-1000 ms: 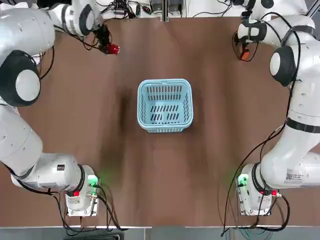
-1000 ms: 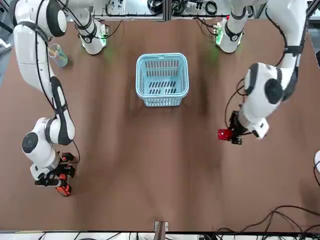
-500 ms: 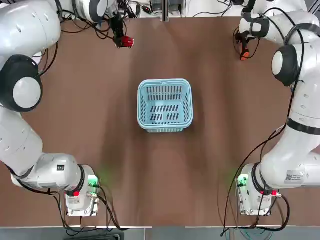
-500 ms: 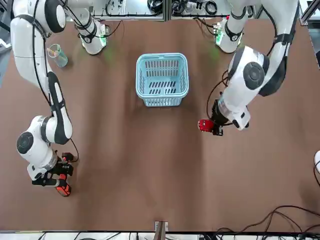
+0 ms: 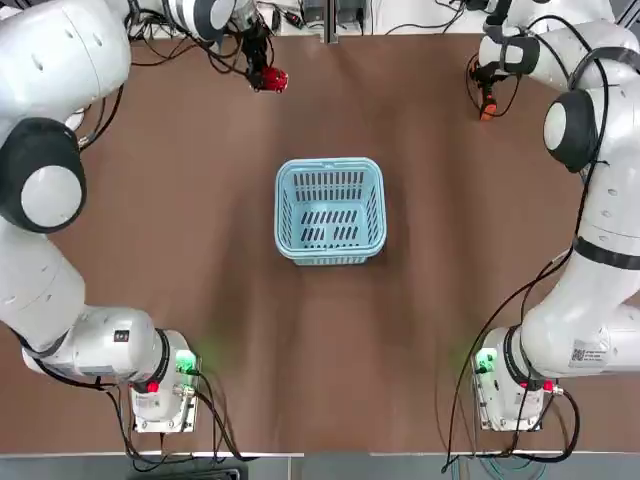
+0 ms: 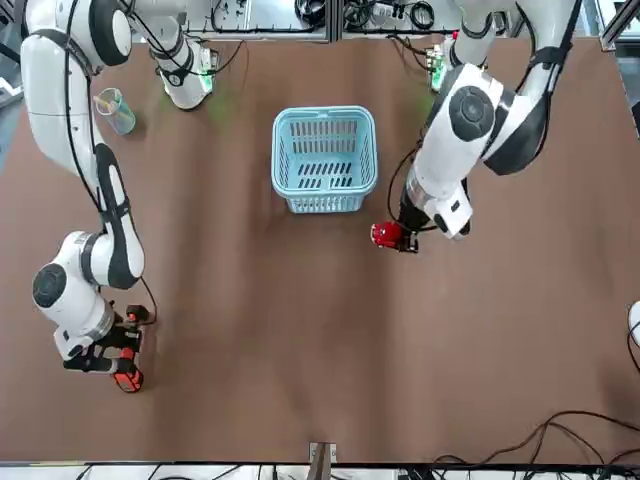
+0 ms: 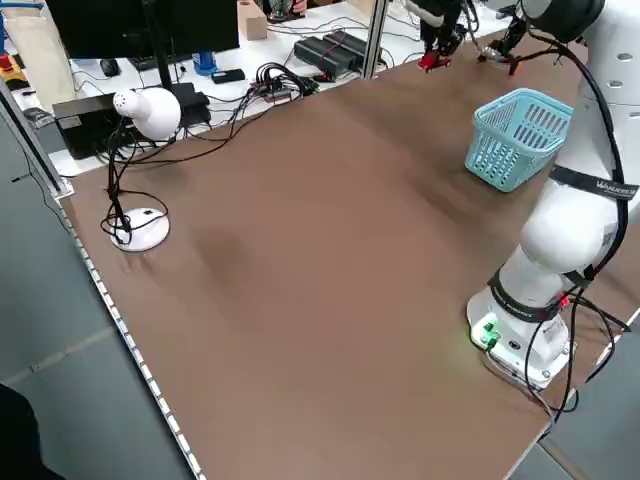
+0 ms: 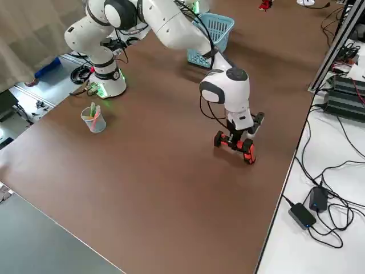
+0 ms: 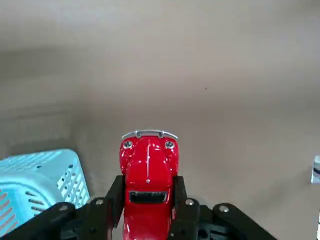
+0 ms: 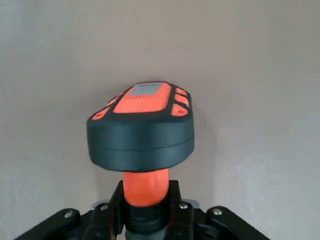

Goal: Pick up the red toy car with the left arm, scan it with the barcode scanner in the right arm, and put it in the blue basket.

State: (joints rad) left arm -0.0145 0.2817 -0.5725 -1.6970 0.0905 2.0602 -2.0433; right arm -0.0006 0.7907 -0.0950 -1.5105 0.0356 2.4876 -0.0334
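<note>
The red toy car (image 5: pixel 275 78) hangs above the table beyond the blue basket (image 5: pixel 330 163), toward its far left corner, with my left gripper (image 5: pixel 266 76) shut on it. In the left wrist view the car (image 9: pixel 148 165) sits nose out between the fingers (image 9: pixel 114 197), and the basket (image 9: pixel 40 177) lies beside and below it. The front view shows the car (image 6: pixel 386 235) just past the basket (image 6: pixel 324 112). My right gripper (image 5: pixel 487 90) is shut on the black-and-orange barcode scanner (image 5: pixel 487 106) at the table's far right. Its orange handle (image 10: pixel 145 187) is clamped, the scanner lying flat.
A clear plastic cup (image 6: pixel 115 110) holding small items stands near the right arm's base (image 6: pixel 185 85). A white desk lamp (image 7: pixel 150 110) and cables lie on the table near its left edge. More cables and boxes (image 8: pixel 342 97) line the far edge.
The left gripper has carried the red car rightward along the far side, closer to the basket. The right gripper and scanner have barely shifted.
</note>
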